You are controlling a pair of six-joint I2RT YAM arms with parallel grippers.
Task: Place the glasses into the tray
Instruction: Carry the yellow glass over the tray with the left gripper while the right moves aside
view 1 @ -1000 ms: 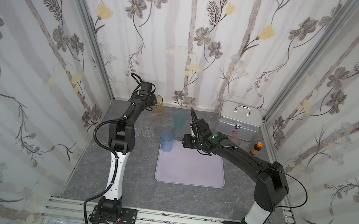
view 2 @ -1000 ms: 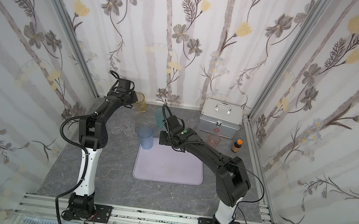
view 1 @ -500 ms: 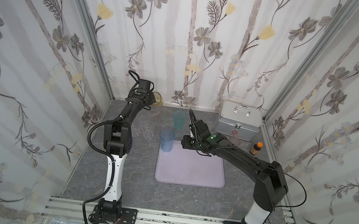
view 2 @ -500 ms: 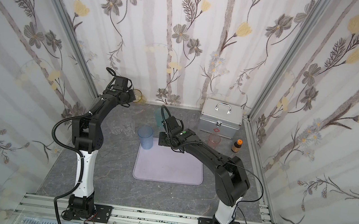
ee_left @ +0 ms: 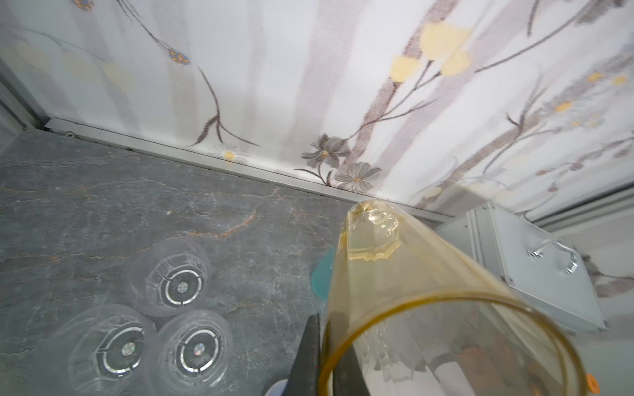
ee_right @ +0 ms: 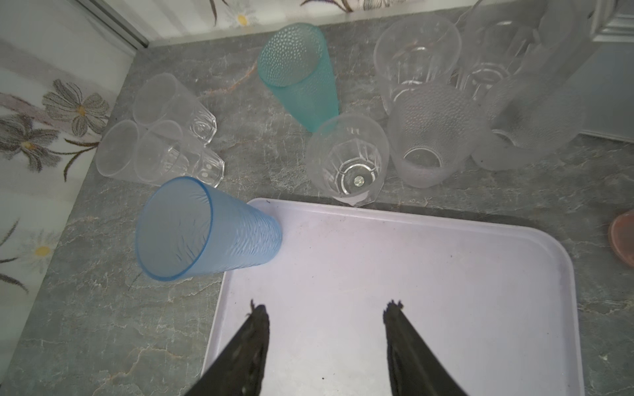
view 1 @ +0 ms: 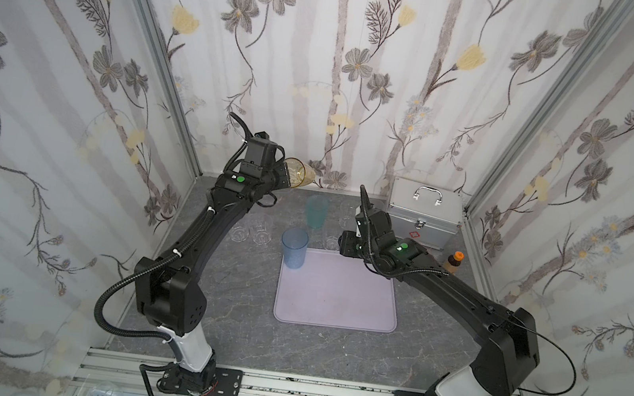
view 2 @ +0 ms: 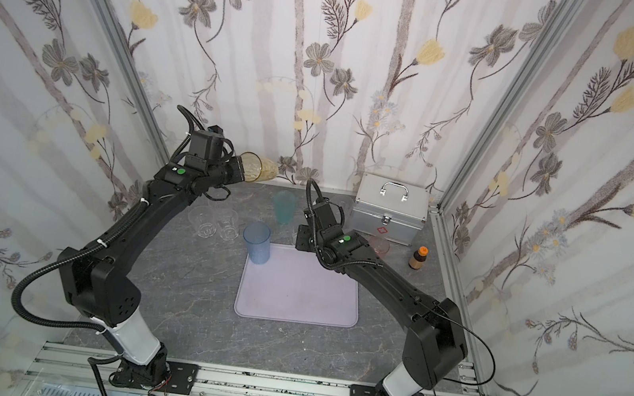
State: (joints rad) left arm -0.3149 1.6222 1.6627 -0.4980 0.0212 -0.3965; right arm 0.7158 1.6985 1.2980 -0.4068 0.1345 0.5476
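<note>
Amber glass (view 1: 300, 172) newly lifted sideways, left tool (view 1: 284, 175) clamped on rim, right tool (ee_right: 325, 319) half open, empty.

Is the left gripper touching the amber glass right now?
Touching. The left wrist view shows the left gripper pinching the amber glass at its rim, one jaw outside the wall, one inside.
</note>
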